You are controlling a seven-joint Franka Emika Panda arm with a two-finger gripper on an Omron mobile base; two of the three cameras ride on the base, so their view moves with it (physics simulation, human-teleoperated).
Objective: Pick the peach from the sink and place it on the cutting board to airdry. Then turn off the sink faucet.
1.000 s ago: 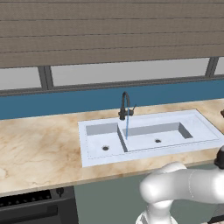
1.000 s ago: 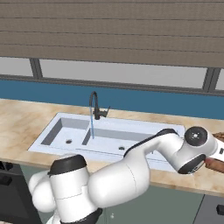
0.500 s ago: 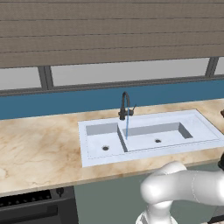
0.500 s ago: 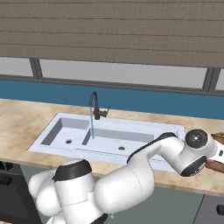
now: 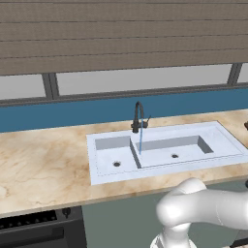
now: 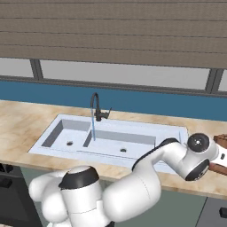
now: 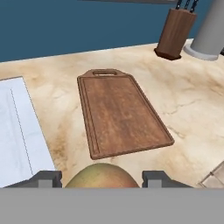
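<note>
Left of the cutting board (image 7: 121, 113) in the hand view lies the white rim of the sink (image 7: 17, 131); farther left along the counter, in the left base view, the sink faucet (image 5: 139, 116) runs a thin blue stream into the basin. Between my fingertips (image 7: 47, 178), the peach (image 7: 102, 176) sits pinched in my claw (image 7: 102, 179), carried above the counter short of the board. Right of the board stands a knife block (image 7: 174, 33). Step in hand, as I judge it: transport. Next move calls for advancing over the board, lowering, releasing; the faucet lever waits afterward.
</note>
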